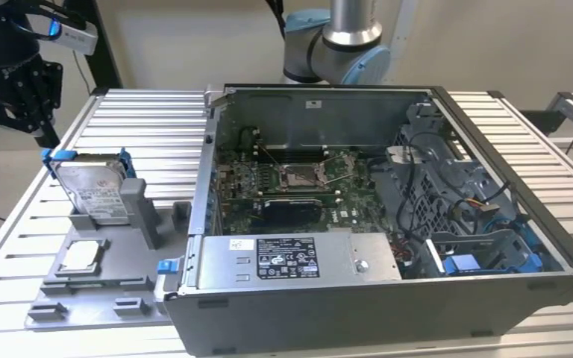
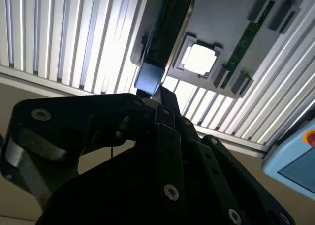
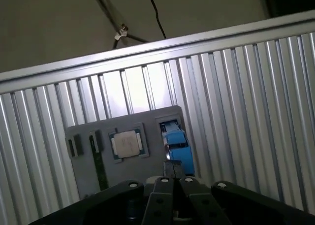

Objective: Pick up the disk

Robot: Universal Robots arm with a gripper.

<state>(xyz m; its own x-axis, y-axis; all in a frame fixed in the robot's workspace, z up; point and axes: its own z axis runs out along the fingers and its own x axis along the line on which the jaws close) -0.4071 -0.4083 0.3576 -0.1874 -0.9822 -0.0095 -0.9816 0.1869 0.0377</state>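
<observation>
Table (image 1: 147,119) is carrying 1 grey tray (image 1: 107,294), holding 1 disk (image 1: 92,186), 1 sq. chip (image 1: 80,256) & 1 green memory stick (image 2: 243,43); 1 open PC case (image 1: 366,317) is sitting alongside, housing 1 motherboard (image 1: 286,179) & 1 silver PSU box (image 1: 297,257).

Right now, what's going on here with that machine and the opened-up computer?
A robot arm's black tool hangs over the ribbed table, just above the disk and toward the exterior view's left of it. The disk stands upright in a grey holder beside the open computer case. The tool appears just clear of the disk, so the disk has not yet been picked up. A small square chip lies flat in the same holder.
</observation>
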